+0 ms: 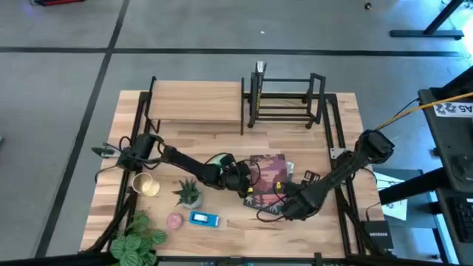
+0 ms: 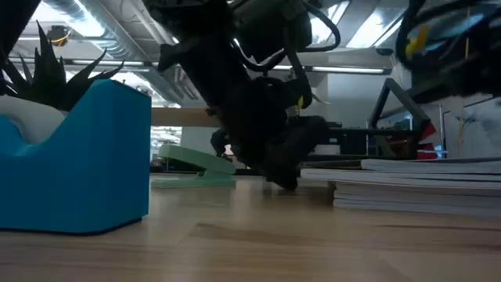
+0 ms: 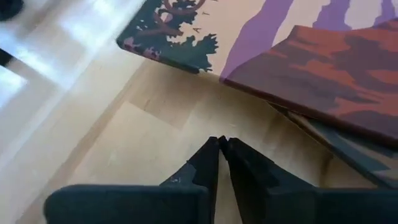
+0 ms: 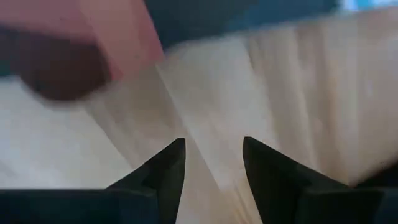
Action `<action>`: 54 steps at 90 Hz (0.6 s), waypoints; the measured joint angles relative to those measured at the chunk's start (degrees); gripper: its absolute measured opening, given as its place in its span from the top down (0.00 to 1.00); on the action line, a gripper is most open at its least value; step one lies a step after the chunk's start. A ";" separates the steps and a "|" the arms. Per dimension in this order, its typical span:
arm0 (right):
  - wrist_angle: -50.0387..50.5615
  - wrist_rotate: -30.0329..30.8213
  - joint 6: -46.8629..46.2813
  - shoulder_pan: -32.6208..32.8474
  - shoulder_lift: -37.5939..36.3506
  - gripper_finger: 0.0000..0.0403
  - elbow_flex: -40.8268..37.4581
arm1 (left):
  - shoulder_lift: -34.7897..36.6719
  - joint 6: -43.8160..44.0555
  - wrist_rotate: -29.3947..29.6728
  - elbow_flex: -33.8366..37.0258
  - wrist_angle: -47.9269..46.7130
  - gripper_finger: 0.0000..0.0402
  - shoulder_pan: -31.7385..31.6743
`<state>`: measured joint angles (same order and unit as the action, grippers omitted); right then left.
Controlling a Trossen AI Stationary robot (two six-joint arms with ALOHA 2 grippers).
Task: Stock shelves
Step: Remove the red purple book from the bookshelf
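Note:
A stack of books lies flat on the table's middle, topped by one with a purple and red painted cover. My left gripper is shut, its tips low at the table just beside the stack's left edge. My right gripper is open over bare table at the stack's near edge, nothing between its fingers. The wood-topped shelf and the black book rack stand side by side at the table's far edge. My left gripper points its shut fingertips slanting down at the table top, close beside the book stack's left edge. Whether the tips touch the table or the books, I cannot tell.
Near the table's left front stand a blue tape dispenser, a small potted plant, a pink object, a clear cup and a leafy plant. A green stapler lies behind my left gripper.

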<state>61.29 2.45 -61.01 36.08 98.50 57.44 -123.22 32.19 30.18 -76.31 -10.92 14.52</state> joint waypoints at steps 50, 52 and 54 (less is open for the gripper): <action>-5.51 1.69 6.59 2.08 -1.08 0.64 7.57 | 0.46 -2.78 -0.86 0.26 7.55 0.95 3.27; -5.31 2.32 5.86 2.78 -1.20 0.64 7.86 | 0.63 -2.58 -0.62 0.26 6.78 0.95 3.51; -4.99 2.58 5.29 3.32 -1.29 0.64 8.02 | 0.77 -2.28 -0.31 0.26 6.10 0.95 3.78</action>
<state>56.30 5.03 -55.72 39.40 97.21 65.46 -122.45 29.91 29.87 -76.05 -4.83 18.31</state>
